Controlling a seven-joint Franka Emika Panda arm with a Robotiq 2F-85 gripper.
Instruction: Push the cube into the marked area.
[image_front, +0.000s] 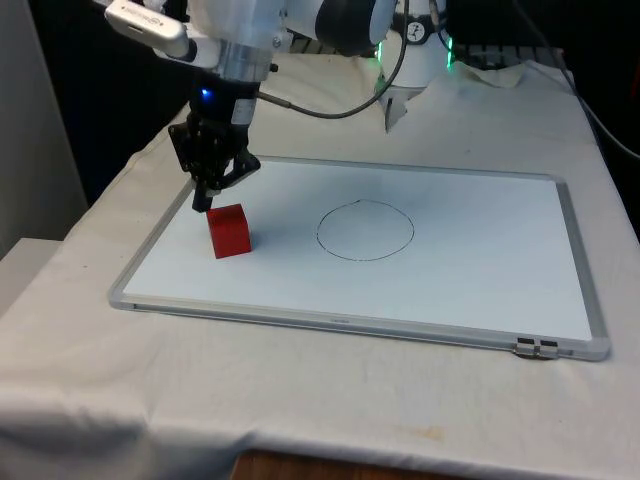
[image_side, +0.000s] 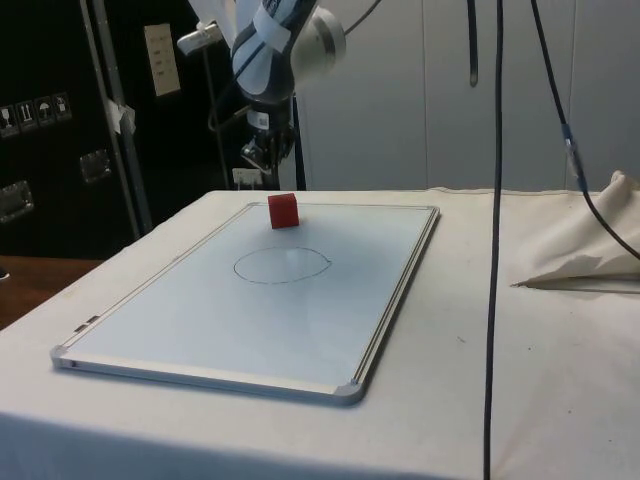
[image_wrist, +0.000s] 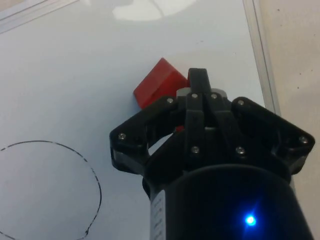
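Note:
A small red cube (image_front: 229, 231) sits on the whiteboard (image_front: 470, 290), towards the front view's left. A hand-drawn circle (image_front: 365, 230) marks the area at the board's middle, a short way to the front view's right of the cube. My black gripper (image_front: 203, 205) stands shut just behind the cube, on the side away from the circle, its tip at the cube's upper back edge. From the side, the cube (image_side: 283, 210) lies beyond the circle (image_side: 281, 265), with the gripper (image_side: 262, 165) behind it. In the wrist view the shut fingers (image_wrist: 197, 82) are near the cube (image_wrist: 157, 84).
The whiteboard's metal frame (image_front: 150, 262) runs close to the cube on the front view's left. A crumpled white cloth (image_side: 590, 245) lies on the table beside the board. Black cables (image_side: 497, 200) hang down in the side view.

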